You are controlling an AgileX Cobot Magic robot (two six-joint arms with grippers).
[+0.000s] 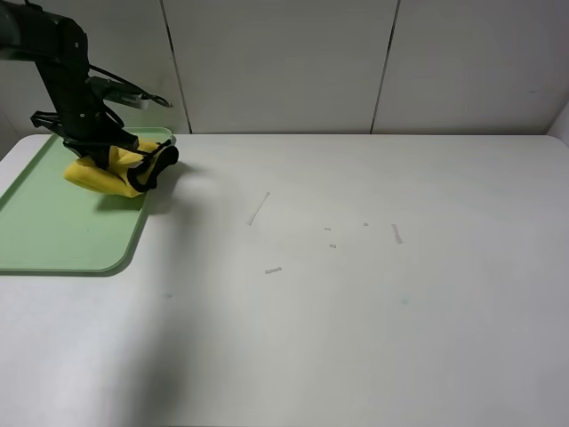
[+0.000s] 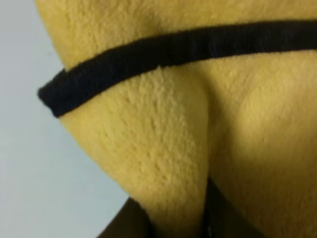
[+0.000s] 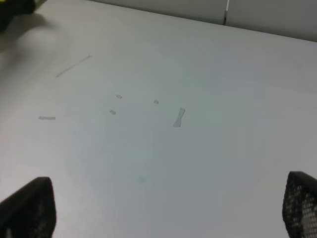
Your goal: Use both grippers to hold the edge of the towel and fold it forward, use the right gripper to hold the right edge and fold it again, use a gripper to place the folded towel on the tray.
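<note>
Yellow towel [image 1: 100, 174] [image 1: 133, 167] is held bunched over the tray [image 1: 53, 240] at its far right corner, and your left gripper is clamping down on it. Your right gripper [image 3: 163, 208] is hanging wide apart over the table [image 1: 356, 302].

One towel [image 1: 100, 174]; one tray [image 1: 53, 233]; two pincers, left [image 1: 153, 165], right [image 3: 163, 208]; one table [image 1: 356, 294]

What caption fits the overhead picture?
Left hand holds the folded yellow towel over the green tray.
</note>
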